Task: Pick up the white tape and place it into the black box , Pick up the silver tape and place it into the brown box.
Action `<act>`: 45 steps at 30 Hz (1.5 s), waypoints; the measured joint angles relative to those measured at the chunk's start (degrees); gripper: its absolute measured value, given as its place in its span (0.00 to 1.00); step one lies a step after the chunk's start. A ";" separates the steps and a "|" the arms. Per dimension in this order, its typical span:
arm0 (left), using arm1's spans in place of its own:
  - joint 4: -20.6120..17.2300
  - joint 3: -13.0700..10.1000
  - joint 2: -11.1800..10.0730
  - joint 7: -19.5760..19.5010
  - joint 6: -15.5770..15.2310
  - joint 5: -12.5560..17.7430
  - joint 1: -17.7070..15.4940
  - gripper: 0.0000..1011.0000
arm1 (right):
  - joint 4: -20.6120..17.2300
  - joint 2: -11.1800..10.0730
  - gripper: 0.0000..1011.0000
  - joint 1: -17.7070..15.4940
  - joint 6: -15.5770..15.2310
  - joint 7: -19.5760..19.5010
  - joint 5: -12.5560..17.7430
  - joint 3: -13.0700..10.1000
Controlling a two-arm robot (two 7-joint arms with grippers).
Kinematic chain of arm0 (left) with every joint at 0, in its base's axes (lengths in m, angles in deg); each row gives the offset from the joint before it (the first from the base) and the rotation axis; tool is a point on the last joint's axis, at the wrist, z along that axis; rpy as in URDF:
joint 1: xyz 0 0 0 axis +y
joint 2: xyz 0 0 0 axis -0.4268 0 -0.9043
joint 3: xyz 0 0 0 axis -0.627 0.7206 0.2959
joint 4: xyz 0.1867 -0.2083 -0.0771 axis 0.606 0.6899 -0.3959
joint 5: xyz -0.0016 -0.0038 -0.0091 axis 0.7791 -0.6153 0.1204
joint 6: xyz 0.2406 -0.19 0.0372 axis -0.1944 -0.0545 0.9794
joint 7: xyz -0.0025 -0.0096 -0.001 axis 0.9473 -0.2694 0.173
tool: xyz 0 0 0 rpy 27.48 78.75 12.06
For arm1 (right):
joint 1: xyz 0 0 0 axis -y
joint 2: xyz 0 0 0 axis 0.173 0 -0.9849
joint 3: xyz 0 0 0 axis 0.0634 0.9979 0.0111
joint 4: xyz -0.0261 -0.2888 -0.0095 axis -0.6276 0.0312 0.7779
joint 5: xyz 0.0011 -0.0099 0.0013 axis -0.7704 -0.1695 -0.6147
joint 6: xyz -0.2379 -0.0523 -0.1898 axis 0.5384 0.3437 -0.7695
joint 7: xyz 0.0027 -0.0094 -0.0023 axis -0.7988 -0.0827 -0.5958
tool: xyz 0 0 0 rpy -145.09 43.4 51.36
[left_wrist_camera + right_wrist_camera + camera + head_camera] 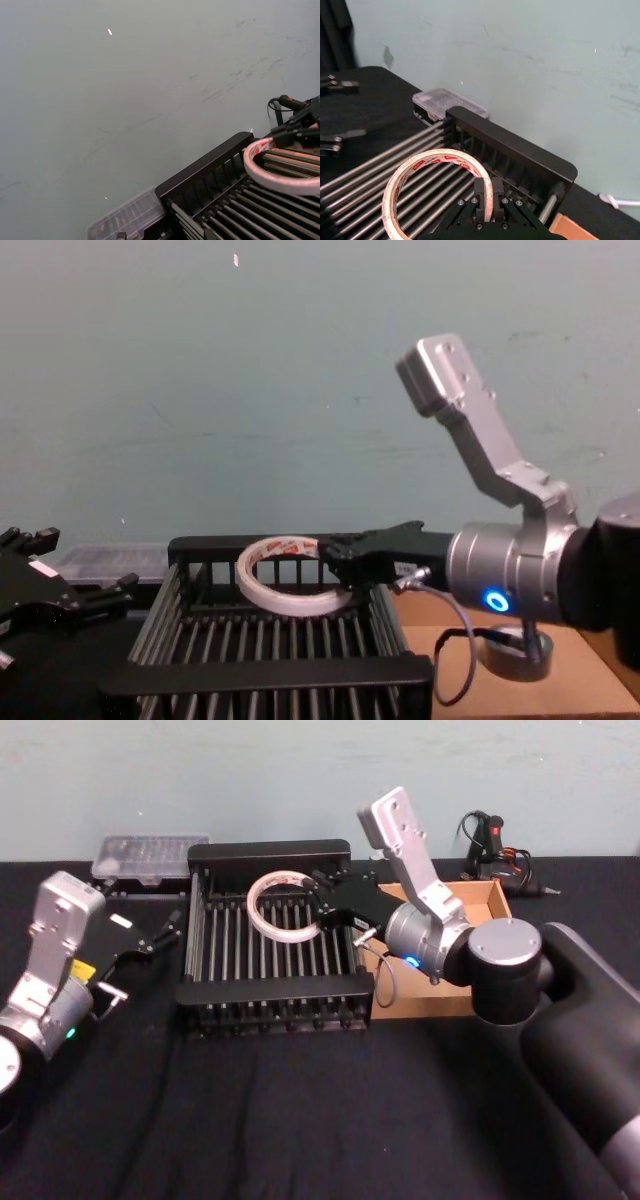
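Right gripper (488, 196) reaching over the black box (270, 1000) from its right side, fingers clamped on the rim of the white tape (283, 905); ring held tilted above the barred bottom near the far wall, not resting on the bars; red-and-white print visible on its inner core in the right wrist view. Brown box (470, 900) just beside the crate on its right, partly hidden behind the arm; silver tape (517, 650) seen in it in the chest view. Left gripper (150, 940) left of the crate, low over the black table (300, 1120), fingers apart, holding nothing. Clear plastic case (150, 858) behind the crate's far left corner.
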 joint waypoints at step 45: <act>0.00 0.00 0.00 0.00 0.00 0.00 0.00 0.99 | 5.31 2.08 0.83 1.59 0.25 -0.99 -1.78 -0.25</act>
